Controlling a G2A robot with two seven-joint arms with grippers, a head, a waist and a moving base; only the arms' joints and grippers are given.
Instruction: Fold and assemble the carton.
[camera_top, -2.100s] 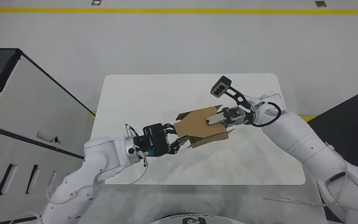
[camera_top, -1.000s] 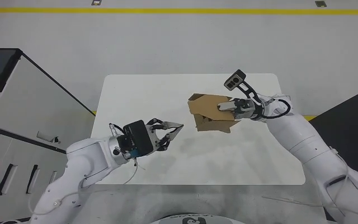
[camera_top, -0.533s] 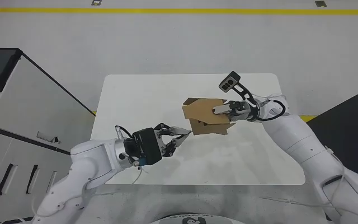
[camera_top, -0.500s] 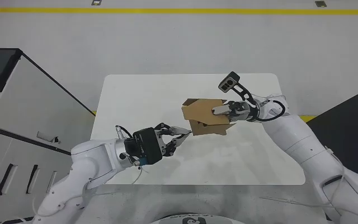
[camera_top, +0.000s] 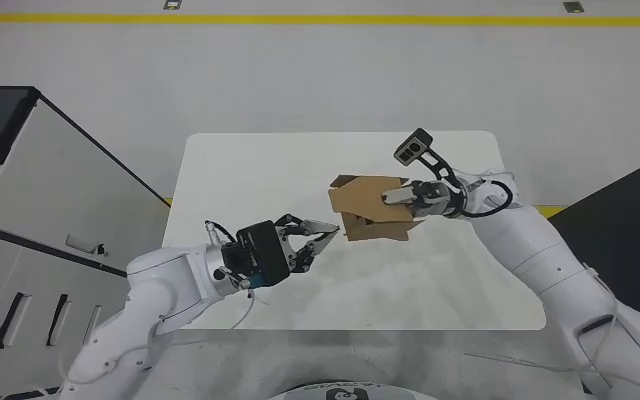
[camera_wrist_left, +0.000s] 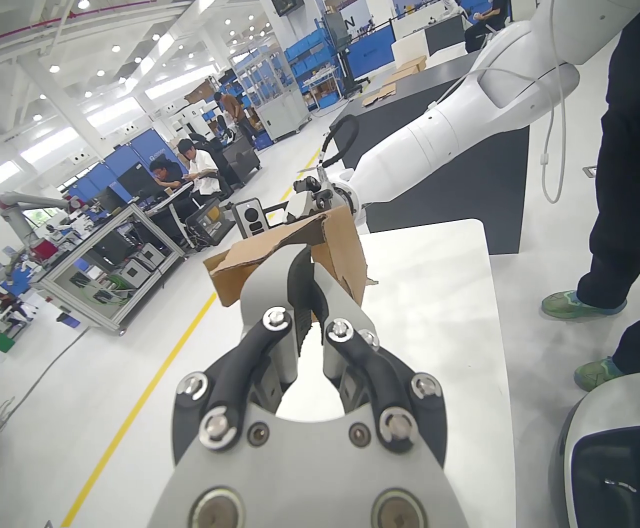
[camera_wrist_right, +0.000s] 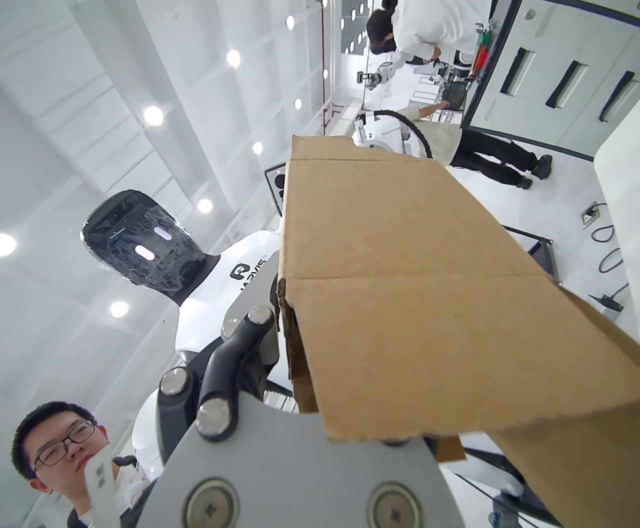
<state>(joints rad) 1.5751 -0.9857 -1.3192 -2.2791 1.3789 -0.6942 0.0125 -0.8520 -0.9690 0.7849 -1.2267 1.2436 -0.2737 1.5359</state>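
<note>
Carton (camera_top: 368, 206), long axis toward left tool (camera_top: 336, 232)

You can read nothing on the carton (camera_top: 372, 208); floor markers (camera_top: 572, 6) at 11 and 1 o'clock seem too small.

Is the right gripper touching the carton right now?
Touching. The right wrist view shows the carton wall clamped at the right gripper; the top view agrees.

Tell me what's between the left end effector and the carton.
Nothing; the top view shows the left end effector at a corner of the carton; contact unclear.
</note>
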